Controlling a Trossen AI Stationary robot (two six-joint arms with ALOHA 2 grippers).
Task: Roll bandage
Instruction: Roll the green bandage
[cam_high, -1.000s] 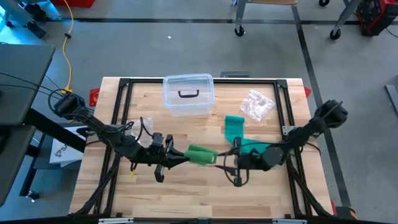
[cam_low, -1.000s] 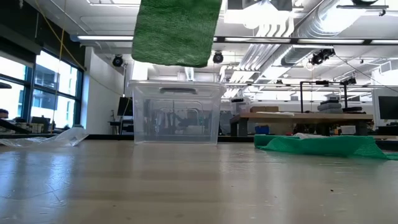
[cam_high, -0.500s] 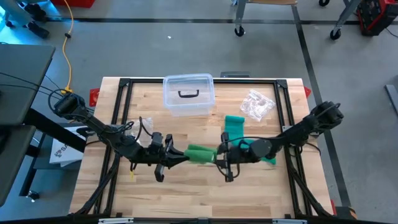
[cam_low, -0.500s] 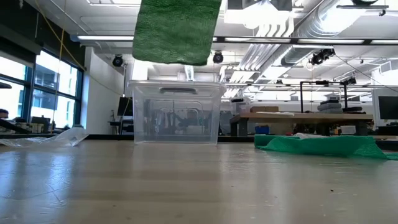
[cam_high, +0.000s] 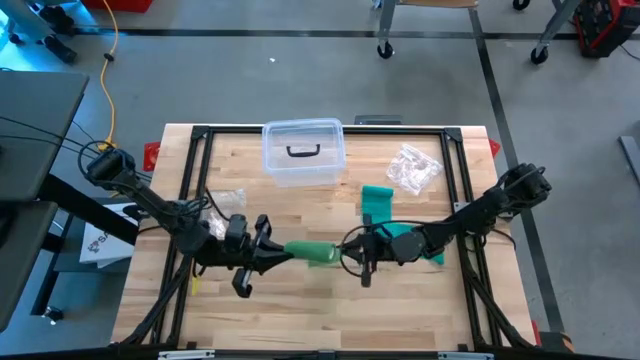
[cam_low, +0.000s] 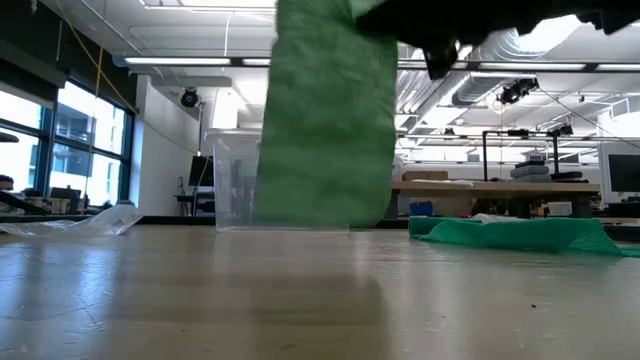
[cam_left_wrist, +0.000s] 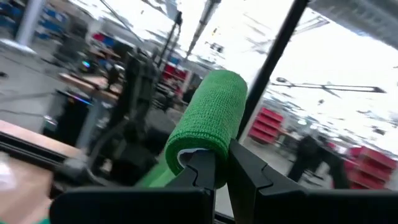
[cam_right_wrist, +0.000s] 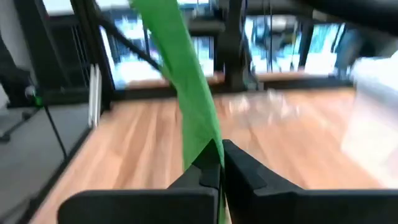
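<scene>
I see the left claw (cam_high: 276, 253) pinching the green bandage roll (cam_high: 310, 251), up off the table (cam_high: 300, 310) near the middle. The right claw (cam_high: 352, 256) pinches the roll's loose strip (cam_right_wrist: 186, 118), well below it.

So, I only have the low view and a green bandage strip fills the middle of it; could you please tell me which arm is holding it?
Observer: Both are. The left end effector is shut on the green bandage roll.
Operator: And the right one?
Observer: The right end effector pinches the loose green bandage strip.
Operator: What is that green heap on my right?
Observer: A second, teal bandage, lying unrolled on the table beside the right arm.
</scene>
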